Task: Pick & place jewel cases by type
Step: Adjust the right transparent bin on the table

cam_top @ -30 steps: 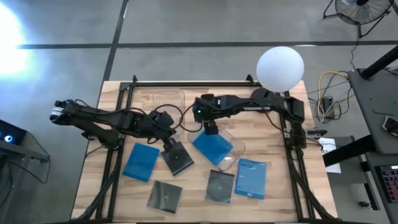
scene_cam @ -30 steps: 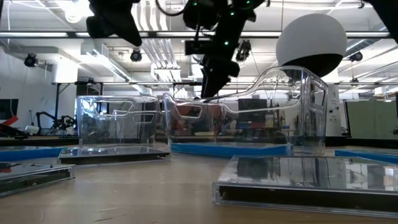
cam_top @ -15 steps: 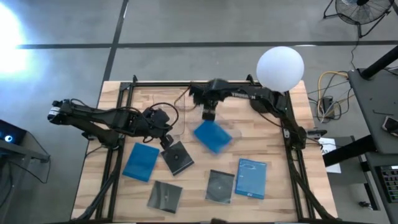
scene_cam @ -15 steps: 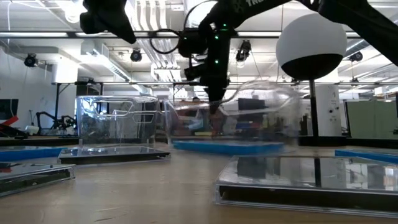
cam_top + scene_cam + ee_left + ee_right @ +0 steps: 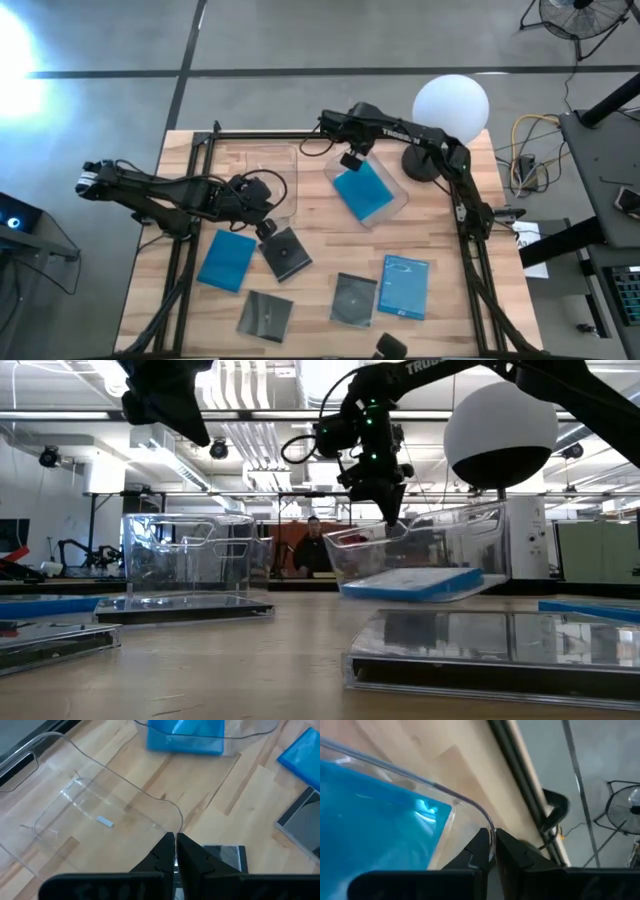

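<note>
My right gripper (image 5: 350, 160) is shut on a clear bin (image 5: 385, 205) at the table's far middle; a blue jewel case (image 5: 362, 190) lies inside it. My left gripper (image 5: 266, 226) is shut at the near rim of a second clear bin (image 5: 262, 175), just beyond a dark case (image 5: 285, 254). Flat on the wood lie a blue case (image 5: 228, 260), three dark cases (image 5: 265, 315) (image 5: 353, 298) and another blue case (image 5: 405, 287). My right gripper pinches the bin's rim (image 5: 487, 820) at its far left corner between its two fingers, slanting down from above. The bin hangs tilted (image 5: 420, 555), one side raised off the table, with the blue case (image 5: 410, 582) in its bottom. My left gripper: the second bin's rim (image 5: 180, 820) runs down behind its shut fingers; I cannot tell whether they touch.
A white globe lamp (image 5: 450, 108) stands at the far right corner, close to the held bin. Black frame rails (image 5: 200, 180) run along the table's sides. A person (image 5: 315, 550) sits in the room beyond the table.
My right gripper has taken hold of the bin's rim and gone toward the table's far edge and a little right, turning as it went. The bin with the blue case has come along, turned about and tipped up on one side. The left bin has stayed put.
</note>
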